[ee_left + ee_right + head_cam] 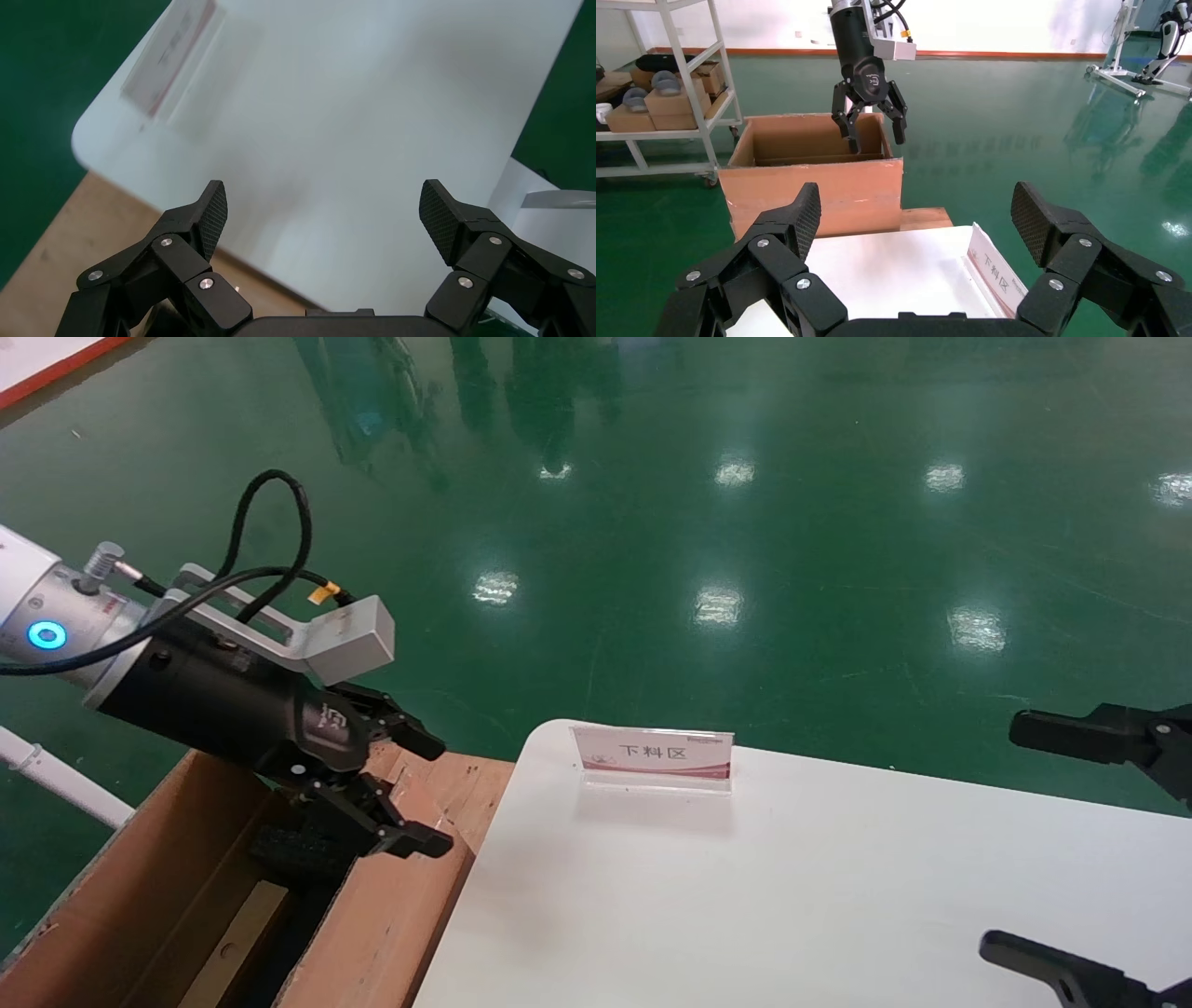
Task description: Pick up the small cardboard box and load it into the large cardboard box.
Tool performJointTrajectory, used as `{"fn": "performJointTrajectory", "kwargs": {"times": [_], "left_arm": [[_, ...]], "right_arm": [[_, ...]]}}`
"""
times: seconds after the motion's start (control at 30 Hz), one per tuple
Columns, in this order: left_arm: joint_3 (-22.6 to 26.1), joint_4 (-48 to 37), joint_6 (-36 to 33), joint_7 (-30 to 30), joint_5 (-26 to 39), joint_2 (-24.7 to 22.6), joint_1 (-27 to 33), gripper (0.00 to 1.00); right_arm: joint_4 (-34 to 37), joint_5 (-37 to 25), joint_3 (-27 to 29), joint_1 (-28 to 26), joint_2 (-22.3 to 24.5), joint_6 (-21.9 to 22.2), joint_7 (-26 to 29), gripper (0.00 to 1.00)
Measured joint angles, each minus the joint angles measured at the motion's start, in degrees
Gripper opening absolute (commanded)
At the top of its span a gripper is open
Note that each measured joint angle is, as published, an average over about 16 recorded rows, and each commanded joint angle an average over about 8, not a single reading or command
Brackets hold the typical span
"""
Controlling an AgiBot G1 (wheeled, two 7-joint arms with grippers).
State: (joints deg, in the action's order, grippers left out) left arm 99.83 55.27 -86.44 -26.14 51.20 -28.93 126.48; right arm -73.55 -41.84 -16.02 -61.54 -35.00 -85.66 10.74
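Note:
The large cardboard box (pixel 391 915) stands open on the floor at the left of the white table; it also shows in the right wrist view (pixel 814 189). Black foam (pixel 298 850) lies inside it. Beside the foam lies a flat light-brown piece (pixel 233 933) with a small dark hole, apparently the small cardboard box. My left gripper (pixel 435 794) is open and empty above the carton's table-side wall; it also shows in its own view (pixel 325 210) and in the right wrist view (pixel 876 140). My right gripper (pixel 1010 836) is open and empty over the table's right side, as its own view (pixel 916 207) shows.
A white table (pixel 792 896) fills the lower right, with a clear sign holder (pixel 655 756) near its far left corner. A wooden board (pixel 470 784) lies between carton and table. A metal shelf with boxes (pixel 666 91) stands beyond the carton. The floor is green.

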Motion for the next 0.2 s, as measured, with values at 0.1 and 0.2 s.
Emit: {"fn": "performJointTrajectory", "kwargs": {"times": [0.1, 0.2], "left_arm": [[-1.48, 0.32, 0.01, 0.27, -0.16, -0.11, -1.15, 1.0], [-2.97, 0.65, 0.03, 0.54, -0.33, -0.22, -2.3, 1.0]], "right_arm": [[0.0, 0.0, 0.0, 0.0, 0.0, 0.0, 0.0, 1.0], [0.0, 0.0, 0.0, 0.0, 0.0, 0.0, 0.0, 1.0]]}}
